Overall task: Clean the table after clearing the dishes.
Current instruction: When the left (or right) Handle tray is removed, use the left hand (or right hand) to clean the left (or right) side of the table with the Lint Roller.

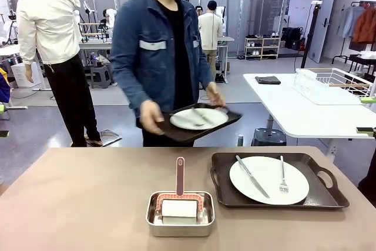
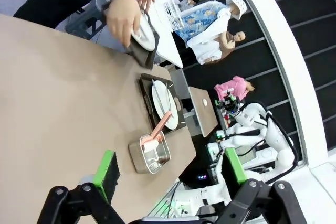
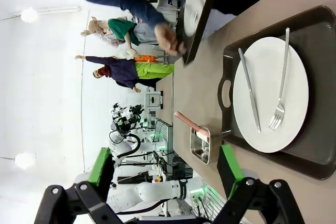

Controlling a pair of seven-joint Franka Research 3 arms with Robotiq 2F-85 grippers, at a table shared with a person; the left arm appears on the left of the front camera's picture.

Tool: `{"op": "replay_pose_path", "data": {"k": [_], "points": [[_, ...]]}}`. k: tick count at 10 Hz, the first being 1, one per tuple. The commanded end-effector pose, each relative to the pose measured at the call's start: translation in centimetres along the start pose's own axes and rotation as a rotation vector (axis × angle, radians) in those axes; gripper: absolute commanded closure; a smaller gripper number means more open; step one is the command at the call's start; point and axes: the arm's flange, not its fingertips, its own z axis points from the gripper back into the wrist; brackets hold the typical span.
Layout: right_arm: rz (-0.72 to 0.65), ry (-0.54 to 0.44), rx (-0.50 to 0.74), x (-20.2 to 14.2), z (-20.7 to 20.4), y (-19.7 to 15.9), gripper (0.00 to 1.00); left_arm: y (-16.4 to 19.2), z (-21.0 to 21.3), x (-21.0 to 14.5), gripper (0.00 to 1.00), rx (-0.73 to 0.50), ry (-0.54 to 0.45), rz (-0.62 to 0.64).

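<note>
The brown table [image 1: 76,204] bears one dark tray [image 1: 322,191] at the right with a white plate [image 1: 267,171], a knife [image 1: 252,176] and a fork [image 1: 283,176]. Beyond the far edge a person holds a second tray [image 1: 182,134] in both hands, level, with a plate [image 1: 214,120] and cutlery on it. My left gripper [image 2: 170,174] hangs open high over the table, nothing between its green pads. My right gripper [image 3: 164,169] is open too, high up to the right of the tray [image 3: 315,40] and its plate [image 3: 265,77].
A steel tin [image 1: 180,223] near the front middle holds a white sponge and a pink-handled brush [image 1: 180,176]. A white side table [image 1: 294,110] with a wire rack [image 1: 332,83] stands at the right rear. Another person stands far left.
</note>
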Motion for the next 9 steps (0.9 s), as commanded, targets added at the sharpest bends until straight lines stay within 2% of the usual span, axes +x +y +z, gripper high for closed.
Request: {"op": "replay_pose_path", "data": {"k": [1, 2, 4, 7, 8, 9], "points": [[0.003, 0.004, 0.006, -0.2, -0.2, 0.5, 0.00, -3.1, -2.8, 2.3, 0.00, 0.052, 0.099, -0.129], [0.003, 0.004, 0.006, -0.2, -0.2, 0.5, 0.00, -4.6, -5.1, 3.1, 0.00, 0.075, 0.157, -0.168], [0.003, 0.004, 0.006, -0.2, -0.2, 0.5, 0.00, -8.5, -11.9, 4.5, 0.00, 0.145, 0.333, -0.316], [0.003, 0.004, 0.006, -0.2, -0.2, 0.5, 0.00, -16.3, -26.4, 4.7, 0.00, 0.266, 0.694, -0.680], [0.003, 0.004, 0.006, -0.2, -0.2, 0.5, 0.00, -18.8, -31.4, 3.7, 0.00, 0.207, 0.811, -0.808], [0.003, 0.004, 0.006, -0.2, -0.2, 0.5, 0.00, -20.4, -36.6, 2.3, 0.00, 0.238, 0.997, -0.940]]}}
